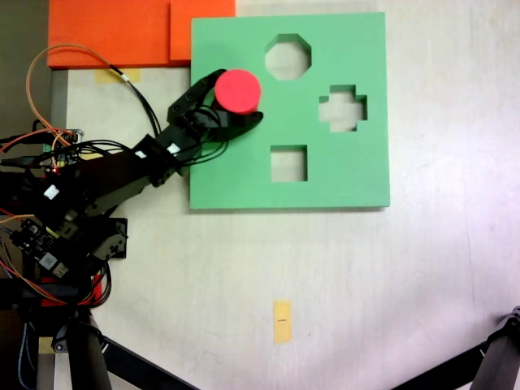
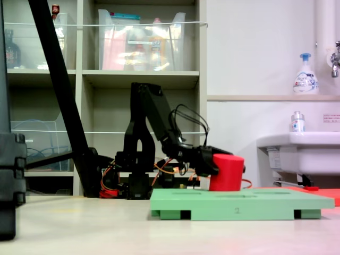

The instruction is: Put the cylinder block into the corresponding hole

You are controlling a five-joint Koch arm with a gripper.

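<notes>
Shelving (image 2: pixel 141 79), white wall, sink (image 2: pixel 300 151)

Very little can be read. On the front edge of the green foam board (image 2: pixel 241 203), right of its middle in a fixed view, stands a small mark that looks like a 2. The soap bottle (image 2: pixel 302 74) at upper right carries a label too small to read.

The cylinder block (image 1: pixel 237 90) — short, red, flat-topped — stands upright at the green board's upper-left in a fixed view; whether it sits in a hole cannot be told.
</notes>
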